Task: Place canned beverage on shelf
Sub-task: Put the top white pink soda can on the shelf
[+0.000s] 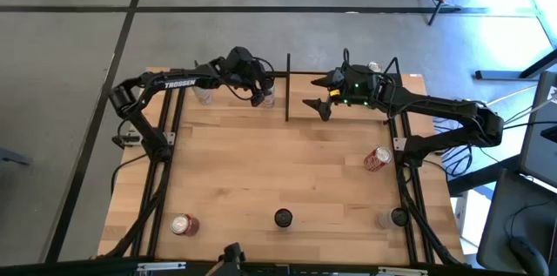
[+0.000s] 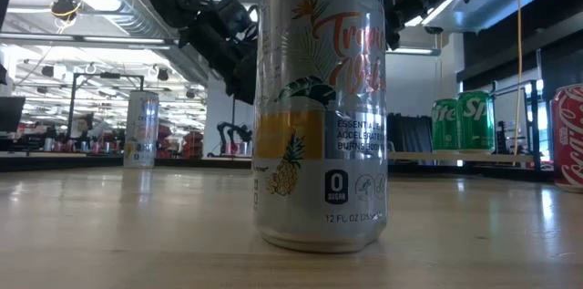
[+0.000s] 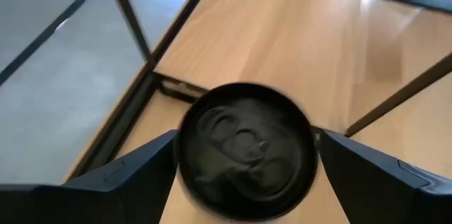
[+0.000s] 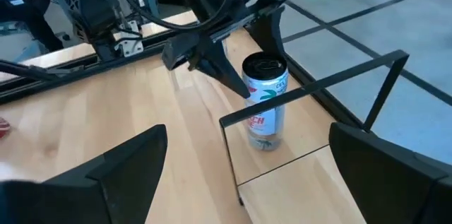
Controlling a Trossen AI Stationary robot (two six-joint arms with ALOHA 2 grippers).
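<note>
At the far edge of the surface (image 1: 287,171), the left gripper (image 1: 258,91) is down around a white canned beverage (image 4: 265,101) that stands upright just outside the shelf (image 1: 348,106), beside its black corner post. From the left wrist view the can's dark top (image 3: 245,146) sits squarely between the two fingers (image 3: 134,174), which stand on either side of it with narrow gaps; I cannot tell whether they actually press the can's sides. From the right arm's side, the can's base rests on the wood, with the left gripper (image 4: 233,26) spread over its top.

The right gripper (image 1: 320,105) hangs over the shelf's light-wood board, its fingers (image 4: 123,164) spread wide and holding nothing.

Elsewhere on the surface, a red can (image 1: 377,158) stands upright near the right arm's base, another red can (image 1: 184,225) stands near the front left corner, and two upright cans (image 1: 284,218) (image 1: 399,217) stand along the front edge. In the low view a tall can with a pineapple print (image 2: 319,107) fills the foreground, and green cans (image 2: 465,123) stand on the shelf behind it.
</note>
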